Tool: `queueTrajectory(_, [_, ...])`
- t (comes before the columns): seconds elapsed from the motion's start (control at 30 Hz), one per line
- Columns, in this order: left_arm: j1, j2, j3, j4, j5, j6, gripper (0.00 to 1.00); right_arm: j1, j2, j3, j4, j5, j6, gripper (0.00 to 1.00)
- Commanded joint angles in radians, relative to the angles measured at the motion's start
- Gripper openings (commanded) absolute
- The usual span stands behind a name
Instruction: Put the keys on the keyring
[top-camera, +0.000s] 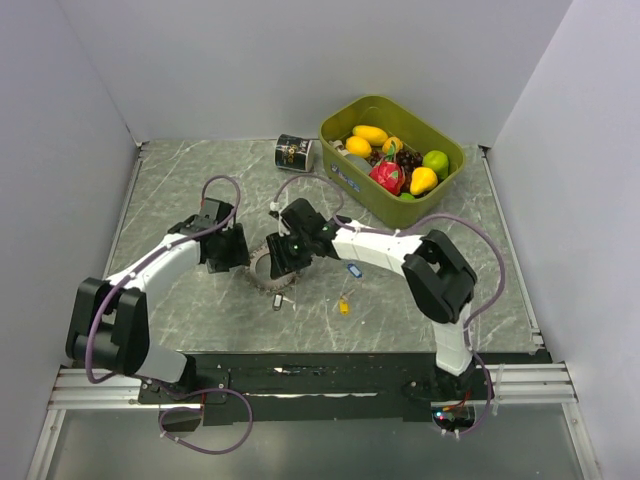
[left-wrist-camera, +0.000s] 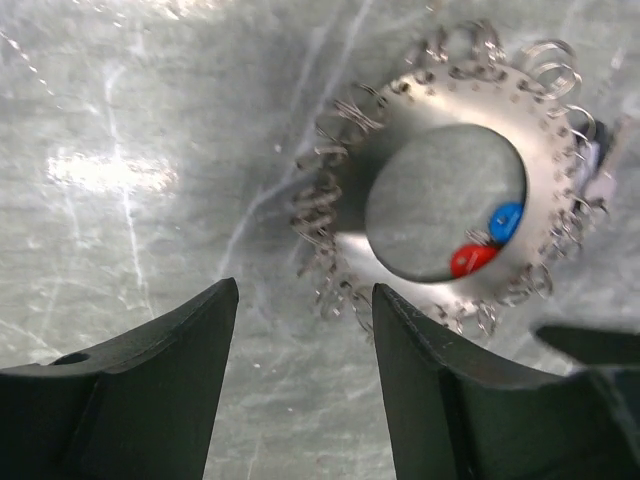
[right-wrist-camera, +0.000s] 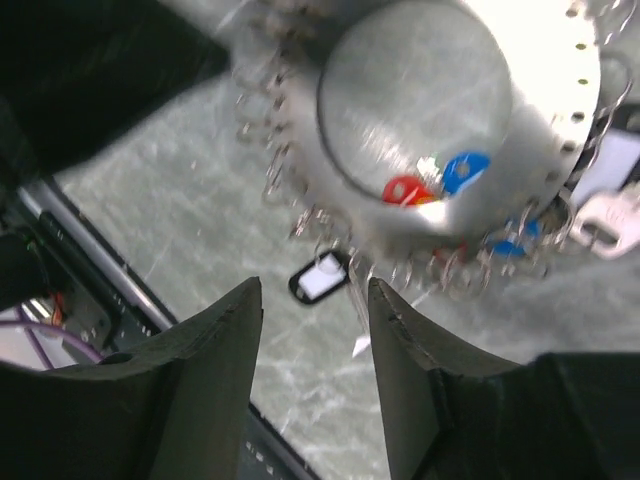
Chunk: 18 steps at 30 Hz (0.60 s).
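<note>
The left end effector and right end effector are hanging open and empty, the keyring lying just ahead of both, keys inside it

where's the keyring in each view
top external: keyring just left of centre, partly under the right hand.
left wrist: upper right of the picture.
right wrist: along the top, centre to right.
shared landmark: the red key tag beside the blue key tag inside its hole, in both wrist views; not made out from the top.
</note>
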Motion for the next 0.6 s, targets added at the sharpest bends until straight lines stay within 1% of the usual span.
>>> queueTrajectory(0.0, [0.001,-0.08,-0.03,0.05,0.082,-0.007,0.62,-0.036,0.072,0.105,0.048,-0.036,0.001,0.49])
queueTrajectory(0.07, [0.001,-0.096,-0.053,0.057,0.097,-0.012,0.62,-0.039,0.115,0.157,0.046,-0.047,-0.003,0.42])
queueTrajectory(0.1, [0.001,-0.101,-0.056,0.057,0.099,-0.015,0.62,-0.039,0.149,0.177,0.033,-0.044,-0.006,0.33])
queueTrajectory(0.23, [0.001,-0.121,-0.074,0.054,0.106,-0.026,0.62,-0.044,0.221,0.26,-0.013,-0.024,-0.026,0.19])
queueTrajectory(0.27, [0.001,-0.123,-0.079,0.054,0.111,-0.029,0.62,-0.045,0.233,0.284,-0.024,-0.016,-0.026,0.17])
queueTrajectory(0.3, [0.001,-0.124,-0.08,0.054,0.114,-0.03,0.62,-0.047,0.25,0.289,-0.041,-0.012,-0.031,0.14])
queueTrajectory(0.33, [0.001,-0.127,-0.082,0.054,0.122,-0.032,0.62,-0.05,0.252,0.291,-0.043,-0.012,-0.031,0.13])
queueTrajectory(0.47, [0.001,-0.142,-0.096,0.053,0.141,-0.033,0.63,-0.051,0.235,0.214,-0.032,-0.007,-0.028,0.07])
queueTrajectory(0.57, [0.001,-0.144,-0.1,0.051,0.177,-0.021,0.63,-0.051,0.201,0.138,-0.007,-0.012,-0.025,0.05])
